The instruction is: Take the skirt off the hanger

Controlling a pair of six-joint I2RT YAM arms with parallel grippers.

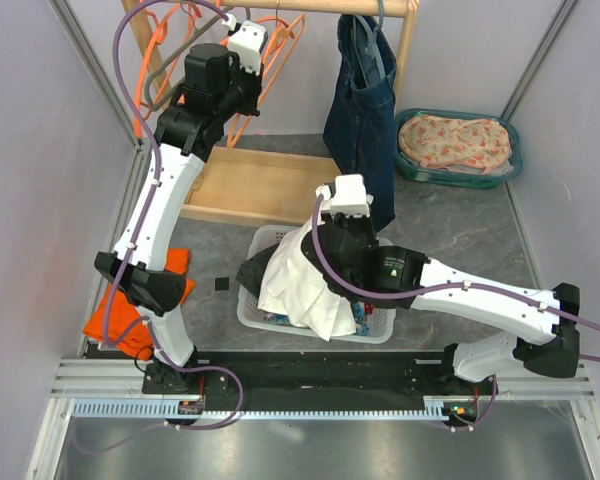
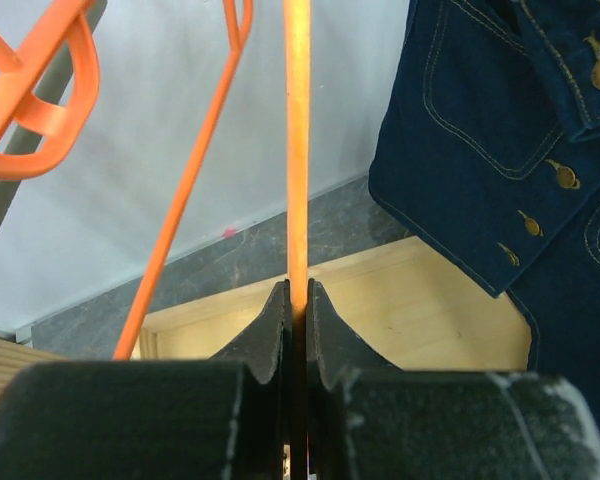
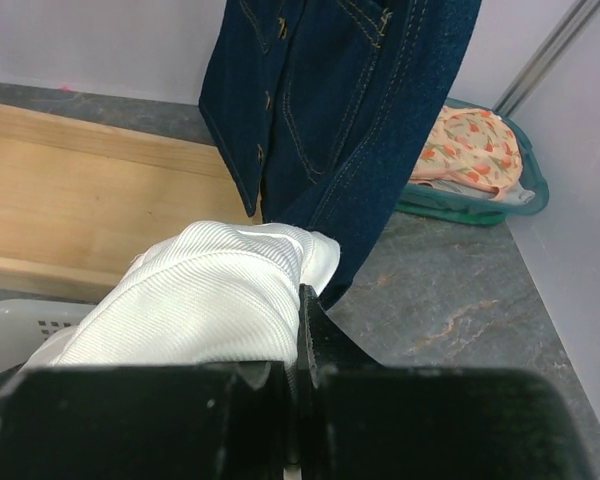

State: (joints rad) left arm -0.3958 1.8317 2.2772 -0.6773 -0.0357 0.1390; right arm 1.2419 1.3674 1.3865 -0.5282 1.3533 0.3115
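Observation:
My left gripper (image 1: 252, 92) is up at the rack and shut on the thin bar of an orange hanger (image 1: 280, 60). In the left wrist view the hanger bar (image 2: 298, 150) runs straight up from between the closed fingers (image 2: 298, 300), and no cloth hangs on it. My right gripper (image 1: 318, 240) is shut on a white ribbed skirt (image 1: 300, 285), which drapes down over a white laundry basket (image 1: 248, 315). In the right wrist view the skirt (image 3: 200, 300) bunches over the left finger, and its fabric is pinched in the gripper (image 3: 298, 300).
A dark denim garment (image 1: 365, 110) hangs from the wooden rail, close behind my right gripper. More orange hangers (image 1: 160, 50) hang at the left. The wooden rack base (image 1: 250, 185) lies below. A green tub of patterned cloth (image 1: 510, 165) is at the right and an orange cloth (image 1: 115, 320) at the left.

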